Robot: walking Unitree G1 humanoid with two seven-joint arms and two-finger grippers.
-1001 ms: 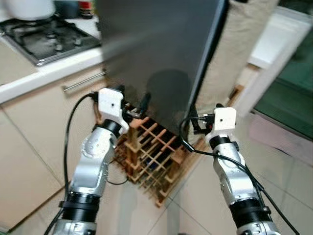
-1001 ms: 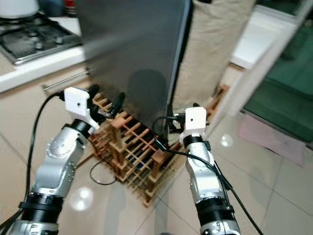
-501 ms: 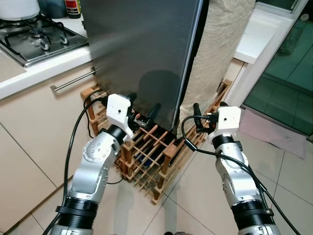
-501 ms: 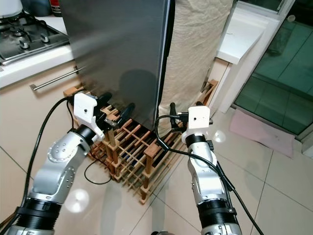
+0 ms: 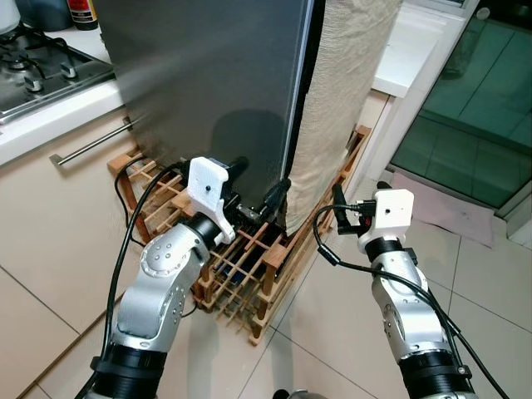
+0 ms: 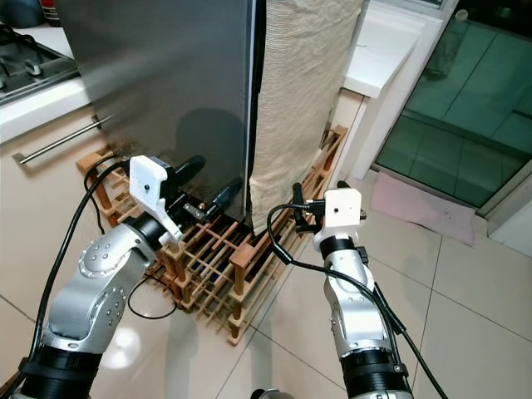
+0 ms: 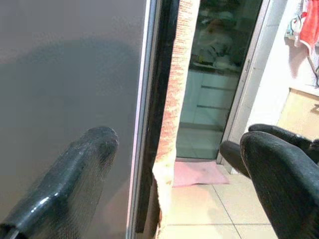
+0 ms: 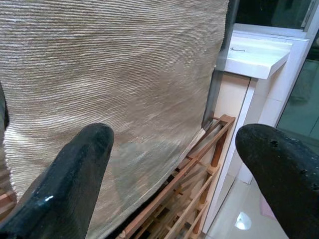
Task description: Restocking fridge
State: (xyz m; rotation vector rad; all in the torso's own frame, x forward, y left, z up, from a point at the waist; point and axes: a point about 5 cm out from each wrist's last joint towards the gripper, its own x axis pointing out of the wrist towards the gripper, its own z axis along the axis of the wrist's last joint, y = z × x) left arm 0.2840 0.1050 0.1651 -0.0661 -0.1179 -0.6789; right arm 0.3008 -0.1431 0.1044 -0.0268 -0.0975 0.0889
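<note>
From the head cameras, the robot stood on the tiled floor (image 5: 490,274) facing the fridge (image 5: 208,75), whose grey door was shut, a beige cloth (image 5: 341,91) hanging down its right side. A wooden rack (image 5: 249,266) sat on the floor at the fridge's foot, against the cabinet under the worktop (image 5: 58,112), where a hob (image 5: 41,66) lay at the left corner. The left end effector (image 5: 259,184), fingers apart, was raised just before the door's lower right edge. The right end effector (image 5: 338,208), also spread, was held beside the cloth's lower hem. No stock for the fridge was in either.

The left wrist camera looked along its fingers (image 7: 70,184) at the door's edge (image 7: 144,114), with the dark seam and the cloth just beyond it.

The right wrist camera showed its fingers (image 8: 65,179) wide apart before the cloth, the rack below.

The risk from here seemed plain: a finger reaching for the door edge could snag the cloth and drag it, or slip off the smooth metal; a low arm or a step forward could knock the rack.
</note>
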